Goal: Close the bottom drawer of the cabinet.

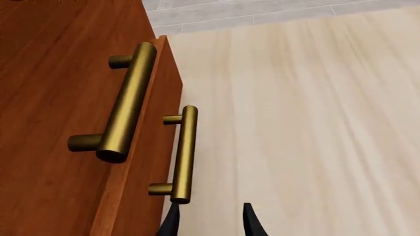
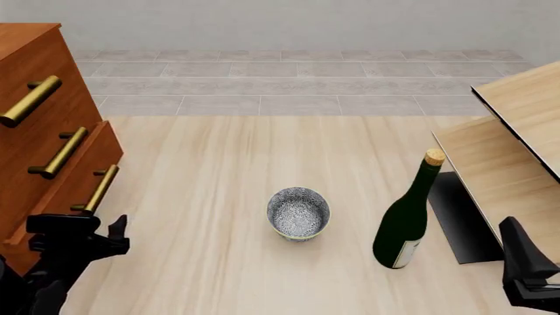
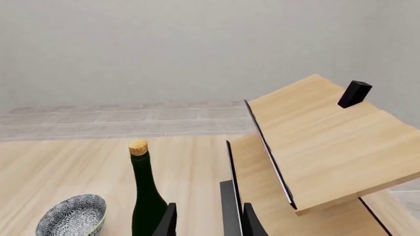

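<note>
Left hand (image 2: 112, 235) slightly parted, empty, beside the bottom drawer (image 2: 75, 190) handle (image 2: 98, 189). Risk: an off-centre push glances off the handle, drawer stays ajar.

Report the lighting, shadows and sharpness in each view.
Front view: flat, even light, bottle and bowl casting hardly any shadow. Left wrist view: soft sheen on the bottom drawer handle, everything sharp. Right wrist view: uniformly lit, no glare or blur.
</note>
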Robot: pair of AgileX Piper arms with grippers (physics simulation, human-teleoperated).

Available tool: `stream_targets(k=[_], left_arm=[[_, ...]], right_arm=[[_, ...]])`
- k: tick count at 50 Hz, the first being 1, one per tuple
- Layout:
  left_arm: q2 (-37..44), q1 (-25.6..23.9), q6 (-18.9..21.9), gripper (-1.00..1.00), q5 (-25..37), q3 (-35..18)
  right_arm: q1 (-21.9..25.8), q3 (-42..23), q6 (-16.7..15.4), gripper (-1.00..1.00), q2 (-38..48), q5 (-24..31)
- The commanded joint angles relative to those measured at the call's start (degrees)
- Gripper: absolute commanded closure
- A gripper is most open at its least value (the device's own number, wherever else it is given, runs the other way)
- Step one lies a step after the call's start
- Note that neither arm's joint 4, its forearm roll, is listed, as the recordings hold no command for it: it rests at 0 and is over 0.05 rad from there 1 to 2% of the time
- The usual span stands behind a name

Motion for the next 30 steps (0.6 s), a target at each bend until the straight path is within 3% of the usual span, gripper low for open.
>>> stream_targets(k=[1,30], left_arm=[[0.2,1.2,1.5,-1.00,-0.1,-1.5],[0.5,2.7,3.7,-1.00,-0.1,-2.3]], right_arm=[[0.2,0.0,0.0,-1.00,0.1,0.0],[0.1,-0.2,0.1,-1.00,0.3,0.0]])
